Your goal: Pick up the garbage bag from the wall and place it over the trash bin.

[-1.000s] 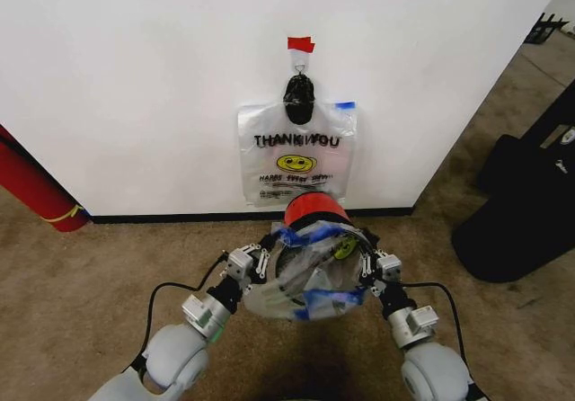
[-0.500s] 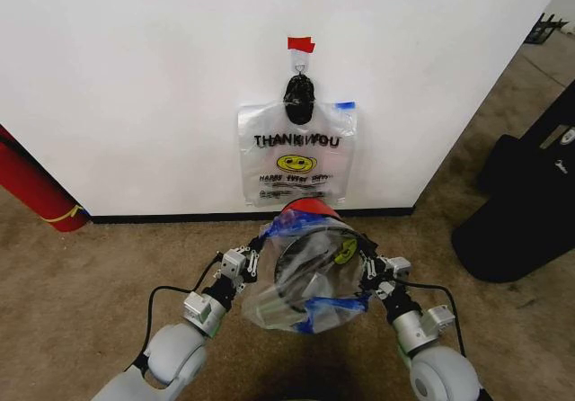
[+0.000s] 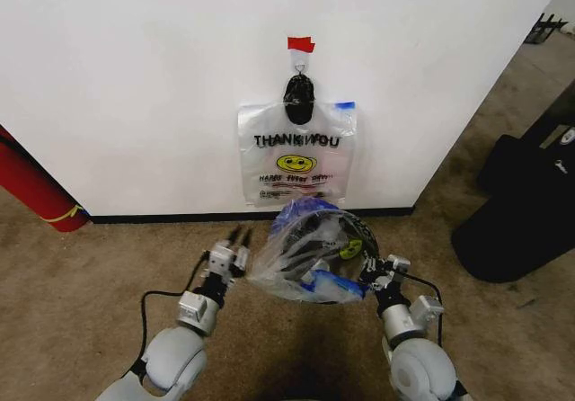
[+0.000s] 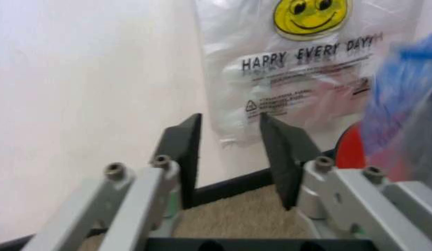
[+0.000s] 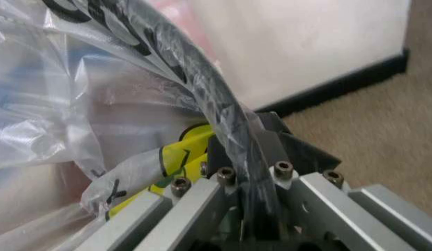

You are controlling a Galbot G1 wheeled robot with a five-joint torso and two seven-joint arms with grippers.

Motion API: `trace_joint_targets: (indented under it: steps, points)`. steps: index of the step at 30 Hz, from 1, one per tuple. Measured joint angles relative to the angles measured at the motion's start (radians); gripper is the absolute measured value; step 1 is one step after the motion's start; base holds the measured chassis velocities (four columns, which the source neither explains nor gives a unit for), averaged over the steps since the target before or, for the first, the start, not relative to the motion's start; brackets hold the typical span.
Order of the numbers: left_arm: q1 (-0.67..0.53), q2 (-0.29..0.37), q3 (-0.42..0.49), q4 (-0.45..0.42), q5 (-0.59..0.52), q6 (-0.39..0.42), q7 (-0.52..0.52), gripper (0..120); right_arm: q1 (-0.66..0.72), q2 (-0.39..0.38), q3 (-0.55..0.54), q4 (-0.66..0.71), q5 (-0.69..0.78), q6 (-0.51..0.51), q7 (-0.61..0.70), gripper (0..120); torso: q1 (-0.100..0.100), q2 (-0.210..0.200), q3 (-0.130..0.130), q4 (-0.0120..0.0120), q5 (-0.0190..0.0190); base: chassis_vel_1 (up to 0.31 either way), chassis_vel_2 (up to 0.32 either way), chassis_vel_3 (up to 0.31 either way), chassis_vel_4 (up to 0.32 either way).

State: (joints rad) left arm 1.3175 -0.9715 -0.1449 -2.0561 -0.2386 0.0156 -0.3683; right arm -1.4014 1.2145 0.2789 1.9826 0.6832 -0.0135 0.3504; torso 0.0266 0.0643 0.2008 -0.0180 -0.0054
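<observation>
The trash bin (image 3: pixel 319 248) lies tipped toward the camera in front of the wall (image 3: pixel 135 77), its round black mesh mouth facing the head camera and a garbage bag (image 3: pixel 301 271) draped over and around it, blue handle strips bunched at the top and lower front. The right gripper (image 3: pixel 370 273) sits at the bin's right rim, and in the right wrist view its fingers (image 5: pixel 261 151) are clamped on the black rim with crinkled plastic and a patch of yellow smiley caught right there. The left gripper (image 3: pixel 235 236) is off to the left of the bagged bin, just beside it but not touching; from its own wrist camera the two dark fingers (image 4: pixel 188 151) stand apart with nothing between them, carpet (image 4: pixel 236 214) and black baseboard (image 4: pixel 230 183) showing through the gap. Up on the wall, a second bag (image 3: pixel 296 154) with "THANK YOU" lettering and a yellow smiley hangs flat beneath a black bunched lump (image 3: pixel 298 98), which sits under a strip of red tape (image 3: pixel 300 44). A red cylinder (image 3: pixel 31 185) leans at the far left, a large black case (image 3: pixel 521 212) at the right.
</observation>
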Motion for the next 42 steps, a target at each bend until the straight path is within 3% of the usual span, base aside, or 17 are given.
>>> trace_joint_targets:
  steps: [5, 7, 9, 14, 18, 24, 25, 29, 40, 42]
  points:
    - [0.038, 0.027, 0.005, -0.086, -0.014, -0.109, 0.148, 56, 0.01, 0.005, -0.006, -0.006, 0.003, -0.008, 0.022, 0, 0.0, 0.0, 0.0, -0.0001, 0.0003, 0.0, 0.0, 0.0, 0.0]
    - [0.056, 0.032, 0.024, -0.094, -0.006, -0.227, 0.328, 67, 0.014, 0.008, -0.011, -0.011, -0.016, -0.008, 0.019, 0, 0.0, 0.0, 0.0, -0.0002, 0.0002, 0.0, 0.0, 0.0, 0.0]
    - [0.068, 0.032, 0.042, -0.073, 0.019, -0.278, 0.435, 75, 0.015, 0.01, -0.013, -0.018, -0.048, 0.006, 0.003, 0, 0.0, 0.0, 0.0, -0.0001, 0.0001, 0.0, 0.0, 0.0, 0.0]
    - [0.08, 0.029, 0.073, -0.02, 0.086, -0.306, 0.514, 91, 0.009, 0.011, -0.016, -0.023, -0.117, 0.052, -0.041, 0, 0.0, 0.0, 0.0, -0.0001, -0.0001, 0.0, 0.0, 0.0, 0.0]
    - [0.086, 0.037, 0.101, -0.012, 0.11, -0.244, 0.523, 95, 0.0, 0.01, -0.017, -0.023, -0.182, 0.094, -0.074, 0, 0.0, 0.0, 0.0, -0.0001, -0.0001, 0.0, 0.0, 0.0, 0.0]
    - [0.064, 0.048, 0.142, -0.013, 0.107, -0.135, 0.484, 84, -0.01, 0.014, -0.016, -0.023, -0.269, 0.142, -0.103, 0, 0.0, 0.0, 0.0, -0.0002, 0.0001, 0.0, 0.0, 0.0, 0.0]
    - [0.063, 0.056, 0.152, -0.022, 0.09, -0.096, 0.477, 75, -0.015, 0.015, -0.016, -0.022, -0.304, 0.157, -0.11, 0, 0.0, 0.0, 0.0, -0.0002, 0.0, 0.0, 0.0, 0.0, 0.0]
    - [0.071, 0.067, 0.157, -0.034, 0.085, -0.049, 0.477, 63, -0.019, 0.017, -0.016, -0.013, -0.329, 0.167, -0.116, 0, 0.0, 0.0, 0.0, -0.0001, 0.0001, 0.0, 0.0, 0.0, 0.0]
    - [0.095, 0.08, 0.157, -0.068, -0.015, -0.037, 0.482, 20, -0.013, 0.032, -0.017, -0.016, -0.367, 0.175, -0.113, 0, 0.0, 0.0, 0.0, -0.0001, 0.0001, 0.0, 0.0, 0.0, 0.0]
    - [0.097, 0.081, 0.156, -0.068, -0.015, -0.038, 0.487, 18, -0.013, 0.033, -0.017, -0.016, -0.367, 0.175, -0.113, 0, 0.0, 0.0, 0.0, -0.0002, 0.0, 0.0, 0.0, 0.0, 0.0]
